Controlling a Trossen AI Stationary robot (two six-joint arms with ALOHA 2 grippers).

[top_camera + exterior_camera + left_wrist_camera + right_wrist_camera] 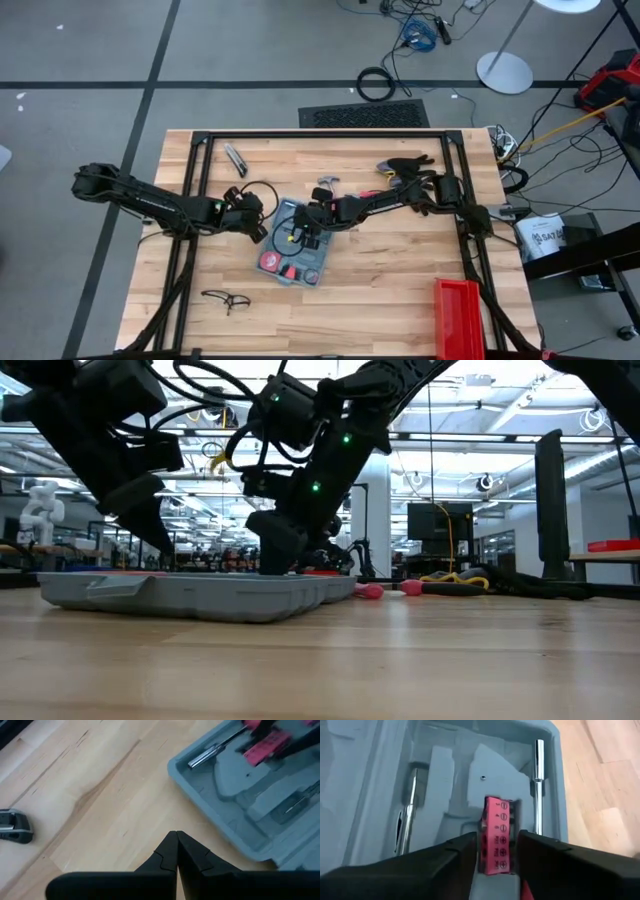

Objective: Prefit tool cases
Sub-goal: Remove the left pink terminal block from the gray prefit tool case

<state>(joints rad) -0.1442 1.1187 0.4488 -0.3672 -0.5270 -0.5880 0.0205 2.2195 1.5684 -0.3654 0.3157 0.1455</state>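
The open tool case (297, 248) lies mid-table, partly filled. Over its tray, the right gripper (492, 851) stands apart around a red bit holder (496, 835) — apparently just seated. Beside the case, the left gripper (176, 851) waits, closed and empty — loose tools (400, 165) remain.

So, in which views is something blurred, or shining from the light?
Left wrist view: the case and its red piece at the picture's edge look soft, while the closed left gripper is sharp. Right wrist view: the metal rod shines with bright glare, and the red bit holder reads clearly. Low view: the ceiling lights behind are bright, so the arms look dark.
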